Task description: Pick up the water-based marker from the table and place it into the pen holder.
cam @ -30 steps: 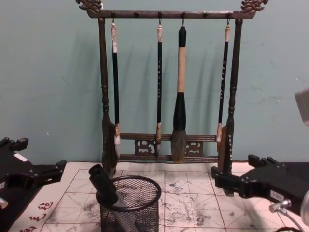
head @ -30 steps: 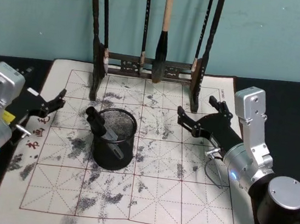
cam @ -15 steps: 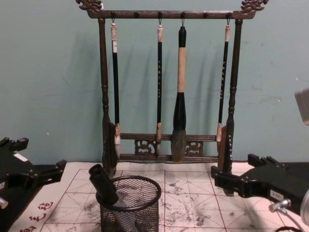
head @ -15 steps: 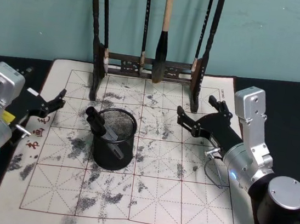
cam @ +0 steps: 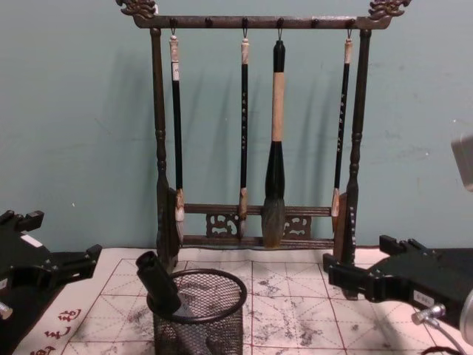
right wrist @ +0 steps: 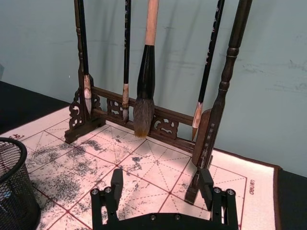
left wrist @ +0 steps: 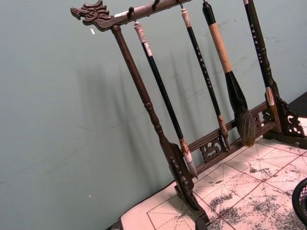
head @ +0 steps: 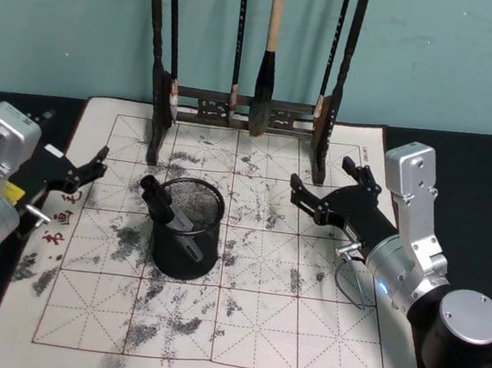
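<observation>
The pen holder (head: 187, 229), a black wire-mesh cup, stands on the ink-stained practice mat left of centre. The water-based marker (head: 157, 198) leans inside it, its black cap poking over the rim on the left side; in the chest view the marker (cam: 157, 282) rises from the pen holder (cam: 198, 314) the same way. My left gripper (head: 75, 139) hovers open and empty to the left of the cup. To the cup's right, my right gripper (head: 326, 178) is open and empty too, and its two fingers (right wrist: 206, 184) stand wide apart.
A tall dark wooden brush rack (head: 242, 106) with several hanging brushes stands at the back of the mat (head: 254, 330), close ahead of both grippers. The rack (right wrist: 211, 124) post is just beyond my right fingertips. Black table surrounds the mat.
</observation>
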